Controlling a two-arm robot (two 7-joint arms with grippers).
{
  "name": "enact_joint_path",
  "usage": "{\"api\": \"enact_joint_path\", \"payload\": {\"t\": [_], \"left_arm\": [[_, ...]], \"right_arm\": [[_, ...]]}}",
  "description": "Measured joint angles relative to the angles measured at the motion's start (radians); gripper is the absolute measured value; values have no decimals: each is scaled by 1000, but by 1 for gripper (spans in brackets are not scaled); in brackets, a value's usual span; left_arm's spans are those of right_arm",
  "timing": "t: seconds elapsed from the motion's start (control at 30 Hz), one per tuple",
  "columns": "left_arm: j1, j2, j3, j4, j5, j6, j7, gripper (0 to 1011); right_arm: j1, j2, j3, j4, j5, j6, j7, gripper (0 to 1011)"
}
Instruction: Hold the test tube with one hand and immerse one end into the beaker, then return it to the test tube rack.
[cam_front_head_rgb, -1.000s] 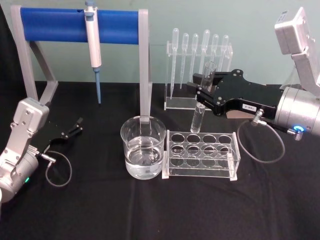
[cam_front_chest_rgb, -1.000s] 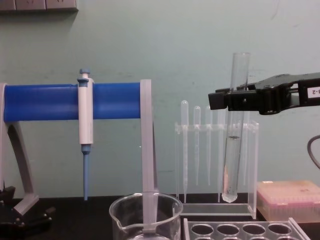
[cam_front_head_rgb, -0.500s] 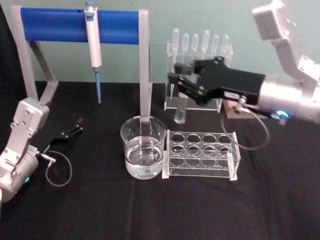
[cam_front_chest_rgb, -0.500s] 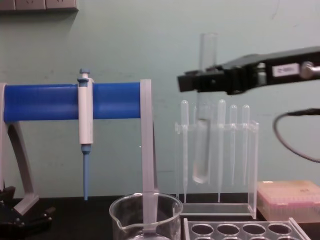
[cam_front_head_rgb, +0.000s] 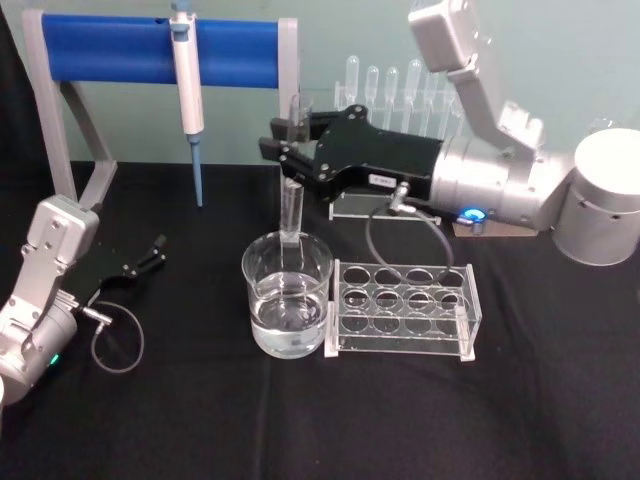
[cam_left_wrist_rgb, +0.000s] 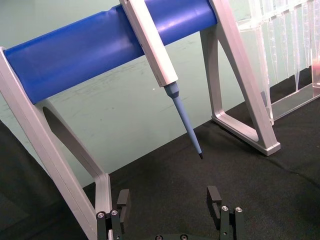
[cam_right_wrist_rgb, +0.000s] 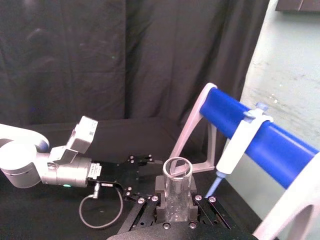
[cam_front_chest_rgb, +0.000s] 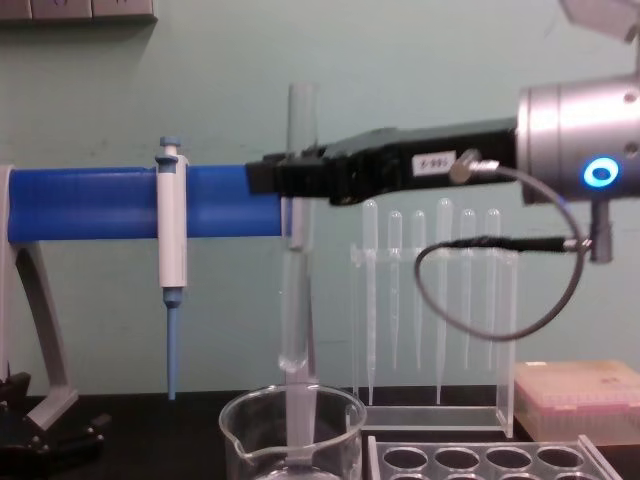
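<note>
Right gripper: the black flat-jawed right gripper (cam_front_head_rgb: 288, 150) was clamped on the long clear glass test tube (cam_front_chest_rgb: 293, 300), a little below its rim.
Tube: upright, with its rounded end just above the wide clear glass beaker of water (cam_front_head_rgb: 287, 295); it seemed not yet dipped and sat toward the far rim.
Left gripper: the black left gripper (cam_left_wrist_rgb: 170, 197) lay idle at the left, jaws apart.
Rim strike: lowering off-centre could knock glass on glass.
Slip: any bump could slide the smooth tube in the flat jaws.
Return: the clear plastic holed rack (cam_front_head_rgb: 400, 310) stood touching or just beside the beaker, so a low swing could clip either.
</note>
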Motion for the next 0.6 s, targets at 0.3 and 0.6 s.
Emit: {"api": "enact_joint_path", "payload": {"t": [0.3, 0.6], "left_arm": [[0, 0, 0, 0, 0, 0, 0, 1000], [0, 0, 0, 0, 0, 0, 0, 1000]], "right_arm": [[-47, -10, -21, 20, -3, -29, -16, 224], [-82, -8, -28, 32, -24, -34, -38, 224]]}}
